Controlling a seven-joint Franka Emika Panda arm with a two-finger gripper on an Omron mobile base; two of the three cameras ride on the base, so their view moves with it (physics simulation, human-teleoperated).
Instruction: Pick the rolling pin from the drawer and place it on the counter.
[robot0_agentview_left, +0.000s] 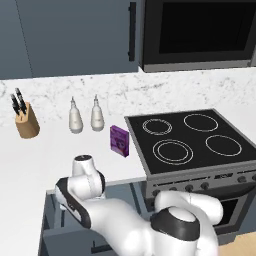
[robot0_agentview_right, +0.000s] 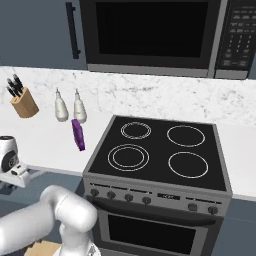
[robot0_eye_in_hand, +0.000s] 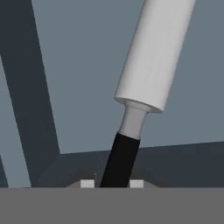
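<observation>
Pincer (robot0_eye_in_hand: 112, 183) narrowed around the rolling pin's (robot0_eye_in_hand: 153, 57) black handle inside the drawer (robot0_eye_in_hand: 78, 87). Confirm firm hold, then lift level: end-grip risks tilting.

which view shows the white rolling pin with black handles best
The hand view: the slim white rolling pin with thin black handles lies close up inside the blue-grey drawer, one black handle running down between the gripper tips. In both base views the arm and counter edge hide it.
</observation>
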